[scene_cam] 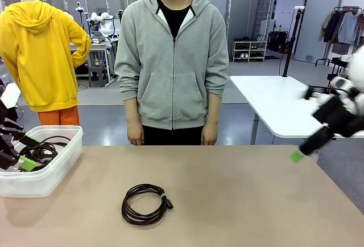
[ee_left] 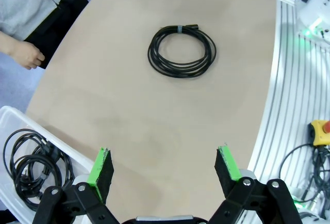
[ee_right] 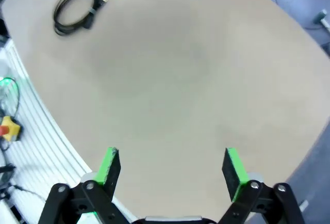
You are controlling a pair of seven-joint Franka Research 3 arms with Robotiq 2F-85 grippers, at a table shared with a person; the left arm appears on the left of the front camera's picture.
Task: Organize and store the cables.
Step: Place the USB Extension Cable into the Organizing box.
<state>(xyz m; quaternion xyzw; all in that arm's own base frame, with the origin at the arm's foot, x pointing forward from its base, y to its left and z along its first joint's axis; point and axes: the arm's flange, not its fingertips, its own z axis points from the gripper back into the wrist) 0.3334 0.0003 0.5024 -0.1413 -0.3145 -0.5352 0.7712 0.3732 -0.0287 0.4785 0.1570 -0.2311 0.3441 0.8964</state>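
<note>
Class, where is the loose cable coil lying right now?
In the front view the coil lies flat on the table, near the robot's edge and slightly left of centre, to the right of the bin.

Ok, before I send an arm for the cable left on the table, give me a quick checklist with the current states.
1. Coiled cable lies alone on the table, tied in a round coil: ok.
2. Left tool open and holding nothing: ok.
3. Right tool open and holding nothing: ok.
4. Person's hands hang at the far edge, away from the cable: ok.
5. Clear bin at the table's left end already holds coiled cables, with room showing: ok.
6. Nothing between the left tool and the cable: ok.
</note>
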